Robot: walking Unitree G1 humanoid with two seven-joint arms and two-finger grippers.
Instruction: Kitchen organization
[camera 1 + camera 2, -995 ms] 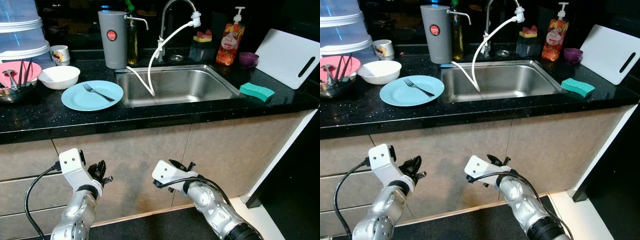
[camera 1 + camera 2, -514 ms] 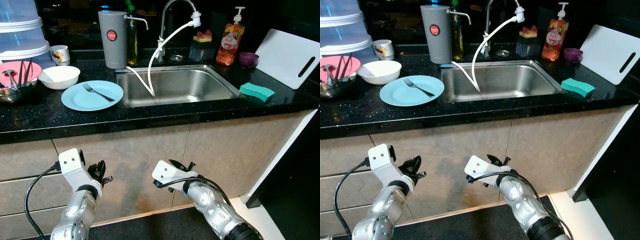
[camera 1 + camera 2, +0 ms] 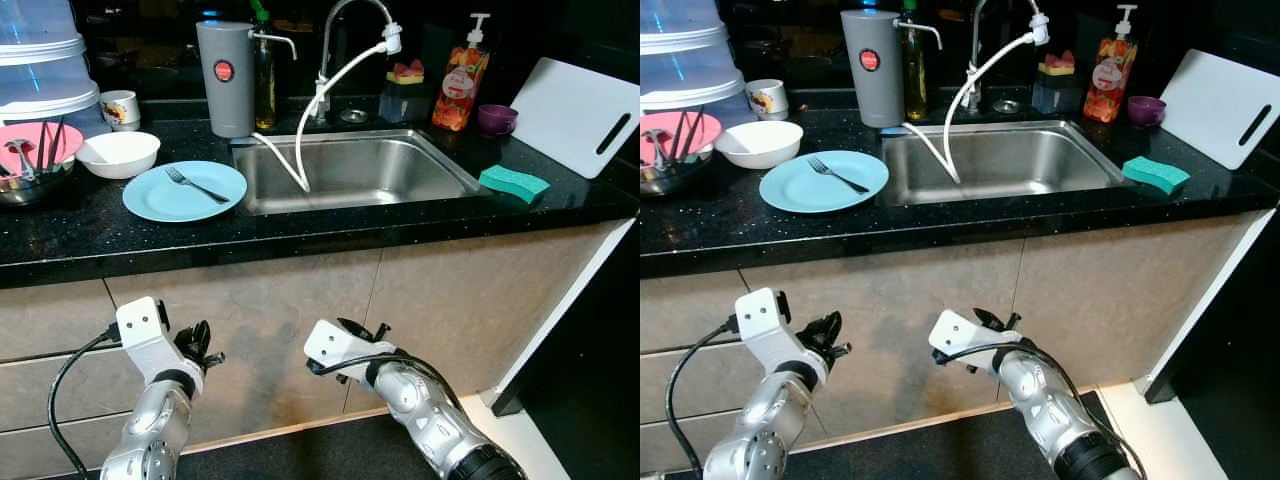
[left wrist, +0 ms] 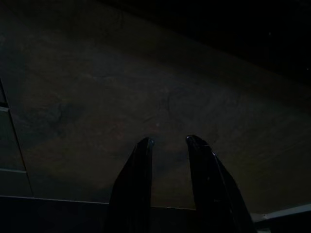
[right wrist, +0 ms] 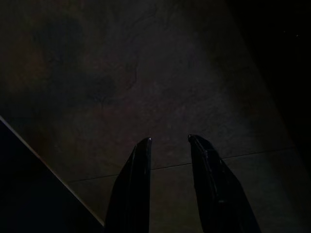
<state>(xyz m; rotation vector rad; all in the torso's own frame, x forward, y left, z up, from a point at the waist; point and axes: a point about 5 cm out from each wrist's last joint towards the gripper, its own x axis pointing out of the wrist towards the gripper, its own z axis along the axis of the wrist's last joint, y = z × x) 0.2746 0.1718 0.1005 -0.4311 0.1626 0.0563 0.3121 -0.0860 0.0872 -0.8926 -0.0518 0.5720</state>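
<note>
Black speckled counter [image 3: 330, 230] runs across the scene, beige cabinet fronts [image 3: 440, 300] below it. Steel sink [image 3: 350, 170] set in the middle; tall faucet [image 3: 345, 20] at its far edge, a white hose [image 3: 305, 130] drooping from the spout into the basin.

Left of the sink: light blue plate [image 3: 185, 190] with a fork [image 3: 196, 184] lying across it. Just beyond the plate, a white bowl [image 3: 118, 153]. Far left edge: pink dish [image 3: 35, 145] holding utensils, sitting in a metal bowl; a small printed mug [image 3: 120, 107] behind the white bowl; stacked clear containers [image 3: 40, 55] above.

Far side of the counter: grey canister [image 3: 225, 78] with a red badge, a green-capped bottle [image 3: 264, 75] just beside it. Right of the faucet: a dark holder [image 3: 405, 90] with red and yellow sponges, an orange soap pump [image 3: 460, 85], a small purple cup [image 3: 497, 119]. White cutting board [image 3: 578, 112] leans at the far right. Teal sponge [image 3: 514, 183] lies on the counter between sink and board.

Both arms hang low in front of the cabinets, well below the counter. Left gripper [image 4: 167, 145]: fingers parted by a narrow gap, holding nothing, facing a dim cabinet panel. Right gripper [image 5: 167, 143]: same narrow gap, holding nothing, facing a dim panel.
</note>
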